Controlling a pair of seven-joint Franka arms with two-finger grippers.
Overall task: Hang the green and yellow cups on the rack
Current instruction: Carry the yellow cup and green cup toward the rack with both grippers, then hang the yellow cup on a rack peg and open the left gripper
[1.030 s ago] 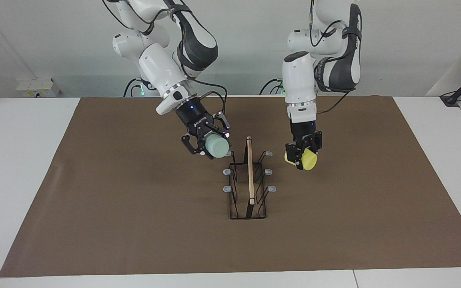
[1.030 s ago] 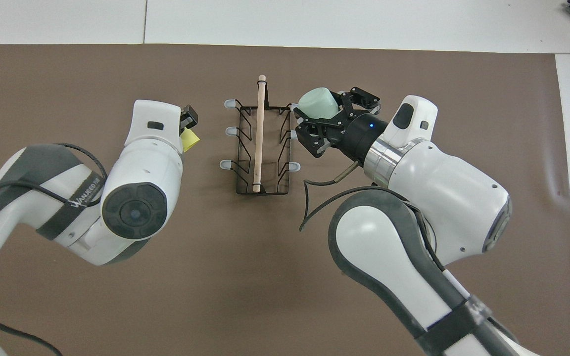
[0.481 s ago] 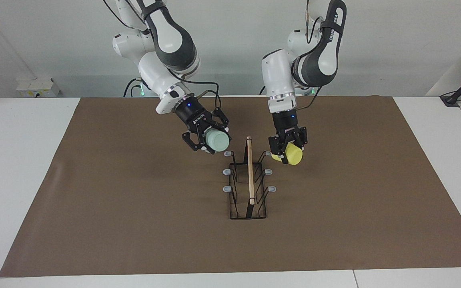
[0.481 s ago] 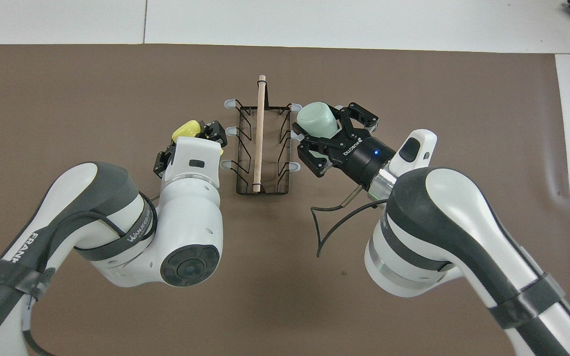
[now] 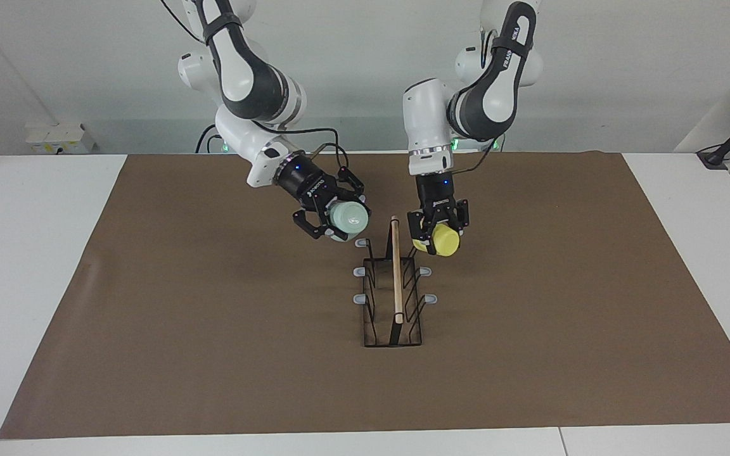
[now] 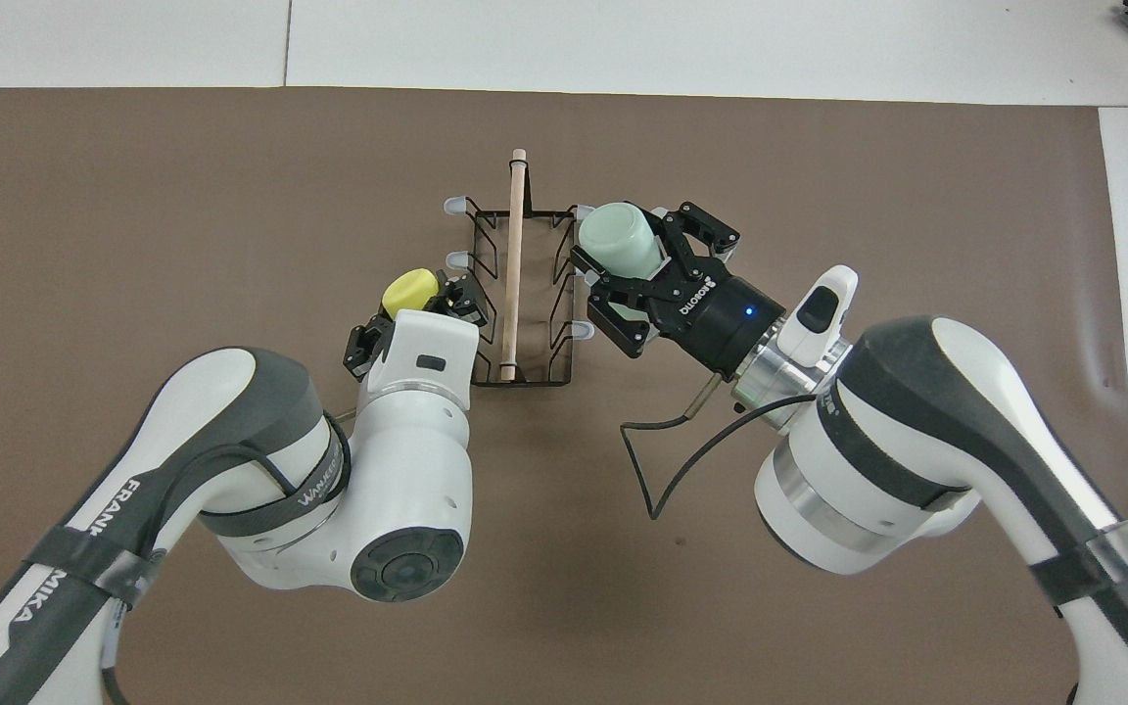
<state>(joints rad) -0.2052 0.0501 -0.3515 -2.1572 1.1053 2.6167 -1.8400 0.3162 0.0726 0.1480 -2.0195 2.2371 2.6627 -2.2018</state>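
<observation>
Two cups, one rack and two arms were in view. The rack point(image 5: 393, 285) stood alone on the brown mat point(image 5: 181, 329) at mid-table, its single wooden bar point(image 5: 395, 269) running lengthwise from the robots' end outward. Six grey-capped prongs stuck out sideways, three along each long side, though in the facing view the one nearest the robots toward the left arm's end was covered by the yellow cup.

The right gripper point(image 5: 334, 223) was clamped on the mint green cup point(image 5: 347, 218), held up in the air just over the prong point(image 5: 361, 242) nearest the robots toward the right arm's end. That cup lay tilted, its long axis slanting down and outward; which end faced outward cannot be told.

The left gripper point(image 5: 436, 235) had its fingers closed on the yellow cup point(image 5: 445, 240), raised over the matching prong toward the left arm's end. This cup was tipped too, one round end turned outward and down. Whether the yellow cup touched a prong cannot be told.
</observation>
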